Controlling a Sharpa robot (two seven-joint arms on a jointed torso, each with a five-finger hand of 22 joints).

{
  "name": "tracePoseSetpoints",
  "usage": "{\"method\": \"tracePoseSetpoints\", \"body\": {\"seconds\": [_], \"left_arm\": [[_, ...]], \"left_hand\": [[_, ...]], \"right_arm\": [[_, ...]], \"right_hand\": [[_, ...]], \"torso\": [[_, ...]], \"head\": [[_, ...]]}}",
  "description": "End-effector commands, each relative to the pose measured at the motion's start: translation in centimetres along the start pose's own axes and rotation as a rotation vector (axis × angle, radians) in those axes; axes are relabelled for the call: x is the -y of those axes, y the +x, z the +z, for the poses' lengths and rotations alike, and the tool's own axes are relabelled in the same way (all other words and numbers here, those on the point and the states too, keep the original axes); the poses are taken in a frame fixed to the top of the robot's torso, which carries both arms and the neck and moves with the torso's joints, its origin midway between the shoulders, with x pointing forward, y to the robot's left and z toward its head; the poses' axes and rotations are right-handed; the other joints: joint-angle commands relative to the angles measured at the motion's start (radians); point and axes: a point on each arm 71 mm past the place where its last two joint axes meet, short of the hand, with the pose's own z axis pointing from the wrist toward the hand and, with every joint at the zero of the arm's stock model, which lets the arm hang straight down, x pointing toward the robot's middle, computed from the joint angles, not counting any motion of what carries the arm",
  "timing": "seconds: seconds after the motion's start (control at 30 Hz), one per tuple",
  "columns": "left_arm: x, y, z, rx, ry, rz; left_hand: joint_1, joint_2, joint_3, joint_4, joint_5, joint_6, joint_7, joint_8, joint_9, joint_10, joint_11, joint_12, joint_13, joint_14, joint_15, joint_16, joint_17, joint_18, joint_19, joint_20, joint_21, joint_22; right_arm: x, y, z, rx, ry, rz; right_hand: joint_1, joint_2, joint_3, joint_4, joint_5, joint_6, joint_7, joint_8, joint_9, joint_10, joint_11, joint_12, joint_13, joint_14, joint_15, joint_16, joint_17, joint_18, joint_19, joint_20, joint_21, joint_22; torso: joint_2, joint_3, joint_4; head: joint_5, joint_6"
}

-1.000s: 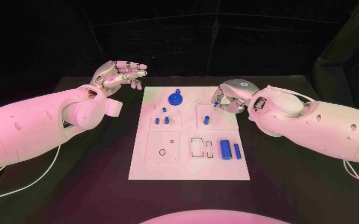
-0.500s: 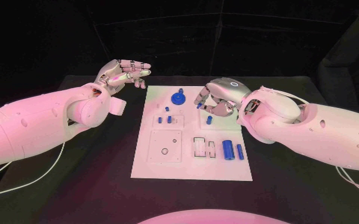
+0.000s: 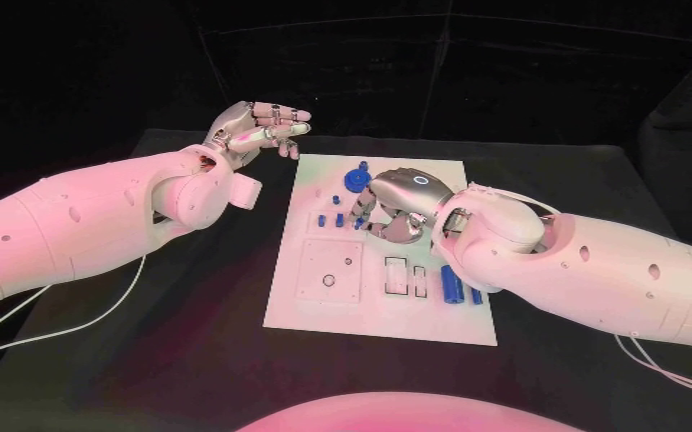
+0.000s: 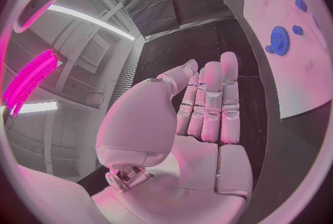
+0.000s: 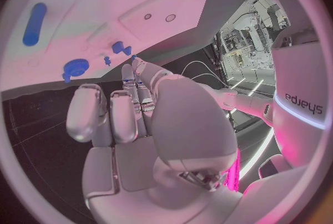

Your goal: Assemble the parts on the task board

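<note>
Task board (image 3: 317, 320): white plate, centre of the table.
Right hand (image 3: 392, 202): over the board's middle pegs (image 3: 340, 219), fingers curled downward; whether it holds anything, I cannot tell. It may knock loose pegs.
Blue gear (image 3: 361, 176): board's far end.
Left hand (image 3: 260, 130): raised beyond the board's far left corner, fingers straight, together, empty.

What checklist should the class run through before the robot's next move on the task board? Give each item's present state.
1. Left hand free of the board, fingers together, holding nothing: ok.
2. Right hand over the middle of the task board: ok.
3. Right hand holding a part: cannot tell, its fingers are curled under.
4. Blue gear seated at the board's far end: ok.
5. Blue cylinder lying near the right edge, untouched: ok.
6. Small pegs beside the right hand standing upright: cannot tell.
</note>
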Motion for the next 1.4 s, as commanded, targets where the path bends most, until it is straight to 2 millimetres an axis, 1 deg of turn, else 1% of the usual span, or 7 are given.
{"method": "tracePoseSetpoints", "body": {"seconds": [0.03,0.27,0.47,0.67,0.97,1.1,1.4], "left_arm": [[0.2,0.3,0.1,-0.009,0.010,-0.016],[0.2,0.4,0.1,-0.012,0.009,-0.018],[0.2,0.4,0.1,-0.011,0.009,-0.018],[0.2,0.4,0.2,-0.012,0.008,-0.018],[0.2,0.4,0.2,-0.011,0.007,-0.018],[0.1,0.3,0.2,-0.011,0.007,-0.018],[0.1,0.3,0.2,-0.013,0.005,-0.018]], "left_hand": [[-0.001,0.008,-0.005,0.001,0.004,0.003,0.000,0.006,0.001,0.003,0.002,0.004,0.001,-0.005,-0.006,-0.004,-0.001,0.007,-0.001,-0.005,-0.006,-0.001],[-0.001,0.008,-0.005,0.001,0.004,0.003,0.000,0.006,0.001,0.003,0.002,0.004,0.001,-0.005,-0.006,-0.004,-0.001,0.007,-0.001,-0.005,-0.006,-0.001],[-0.001,0.008,-0.005,0.001,0.004,0.003,0.000,0.006,0.001,0.003,0.002,0.004,0.001,-0.005,-0.006,-0.004,-0.001,0.007,-0.001,-0.005,-0.006,-0.001],[-0.001,0.008,-0.005,0.001,0.004,0.003,0.000,0.006,0.001,0.003,0.002,0.004,0.001,-0.005,-0.006,-0.004,-0.001,0.007,-0.001,-0.005,-0.006,-0.001],[-0.001,0.009,-0.007,0.001,0.004,0.001,0.001,0.006,0.000,-0.001,0.003,0.006,0.001,-0.005,-0.005,-0.006,-0.004,0.007,-0.001,-0.005,-0.008,-0.003],[-0.001,0.009,-0.007,0.001,0.004,0.001,0.001,0.006,0.000,-0.001,0.003,0.006,0.001,-0.005,-0.005,-0.006,-0.004,0.007,-0.001,-0.005,-0.008,-0.003],[-0.001,0.009,-0.007,0.001,0.004,0.001,0.001,0.006,0.000,-0.001,0.003,0.006,0.001,-0.005,-0.005,-0.006,-0.004,0.007,-0.001,-0.005,-0.008,-0.003]], "right_arm": [[-0.5,1.0,0.4,-0.054,-0.025,-0.018],[-0.9,2.3,0.9,-0.086,-0.035,-0.022],[-1.0,3.0,0.9,-0.119,-0.034,-0.026],[-1.1,3.5,1.0,-0.139,-0.036,-0.031],[-1.1,4.1,1.0,-0.170,-0.039,-0.043],[-1.2,4.4,0.9,-0.174,-0.041,-0.045],[-1.3,4.6,1.0,-0.170,-0.044,-0.050]], "right_hand": [[-0.009,0.000,0.007,0.001,-0.007,0.006,0.001,0.001,0.001,0.007,0.000,-0.004,-0.001,0.042,-0.004,0.003,-0.002,-0.001,0.004,0.000,0.003,-0.001],[-0.010,0.000,0.008,0.001,-0.006,0.005,0.001,0.000,0.001,0.006,0.000,-0.005,-0.001,0.042,-0.004,0.003,-0.002,-0.001,0.003,0.000,0.002,-0.002],[-0.011,0.000,0.009,0.001,-0.006,0.005,0.001,0.000,0.001,0.006,0.000,-0.005,-0.001,0.042,-0.004,0.003,-0.003,-0.001,0.003,0.000,0.002,-0.002],[-0.012,0.000,0.009,0.001,-0.006,0.005,0.001,-0.001,0.001,0.006,0.000,-0.006,-0.002,0.042,-0.004,0.003,-0.002,-0.001,0.003,0.000,0.002,-0.003],[-0.013,-0.001,0.009,0.001,-0.006,0.005,0.001,-0.001,0.001,0.006,0.000,-0.006,-0.002,0.042,-0.004,0.003,-0.002,-0.001,0.003,0.000,0.001,-0.003],[-0.013,-0.001,0.009,0.001,-0.006,0.005,0.001,-0.001,0.001,0.006,0.000,-0.006,-0.002,0.042,-0.004,0.003,-0.002,-0.001,0.003,0.000,0.001,-0.003],[-0.015,-0.001,0.009,0.000,-0.006,0.005,0.001,-0.001,0.001,0.006,0.000,-0.007,-0.002,0.042,-0.003,0.003,-0.003,-0.001,0.003,0.000,0.002,-0.003]], "torso": [[0.000,0.0004,-0.0010],[0.001,0.0010,0.0002],[0.000,0.0004,-0.0017],[0.000,0.0004,-0.0025],[0.000,0.0004,-0.0008],[0.000,0.0008,-0.0021],[-0.001,0.0004,-0.0012]], "head": [[0.008,-0.006],[0.017,-0.013],[0.022,-0.018],[0.024,-0.023],[0.027,-0.031],[0.028,-0.031],[0.028,-0.032]]}}
